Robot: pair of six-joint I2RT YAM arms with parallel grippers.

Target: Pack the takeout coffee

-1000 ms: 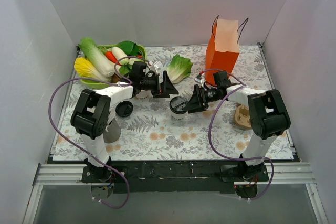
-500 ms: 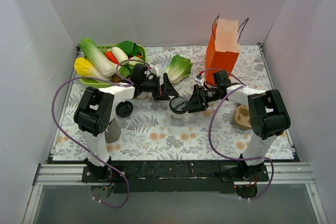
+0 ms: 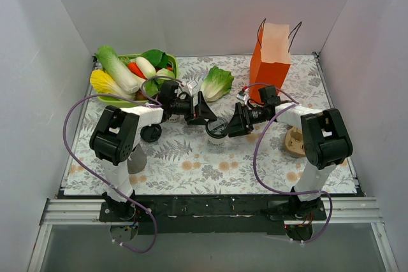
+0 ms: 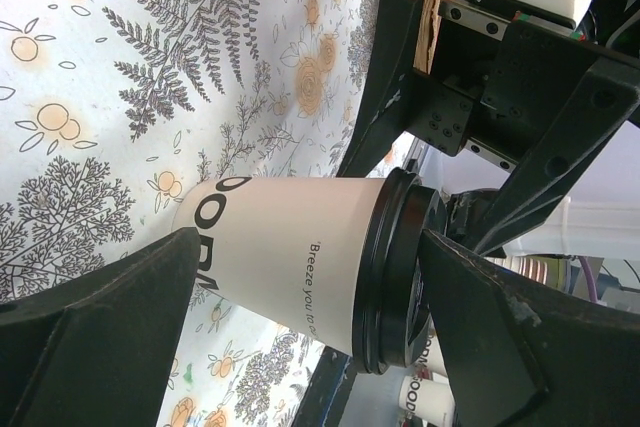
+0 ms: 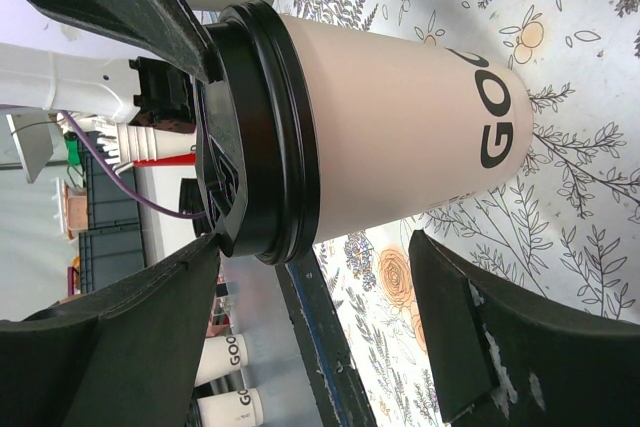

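Observation:
The takeout coffee [image 3: 217,128], a white paper cup with a black lid, stands upright mid-table between my two grippers. My left gripper [image 3: 205,113] reaches it from the left, rolled on its side and open. In the left wrist view the cup [image 4: 290,257] lies between the fingers, one tip by the cup's foot, the other at the lid [image 4: 395,277]. My right gripper [image 3: 233,122] is open at the cup's right. Its wrist view shows the cup [image 5: 400,117] just off the fingers [image 5: 480,327]. The orange paper bag [image 3: 271,62] stands open at the back right.
A green basket [image 3: 113,101] of vegetables sits at the back left, and a loose cabbage [image 3: 217,83] lies behind the grippers. A loose black lid [image 3: 151,133] rests by the left arm. A brown cardboard piece [image 3: 295,143] lies beside the right arm. White walls enclose the table.
My left gripper has dropped slightly at the cup, with its jaws a touch narrower. The right gripper and the cup have stayed where they were.

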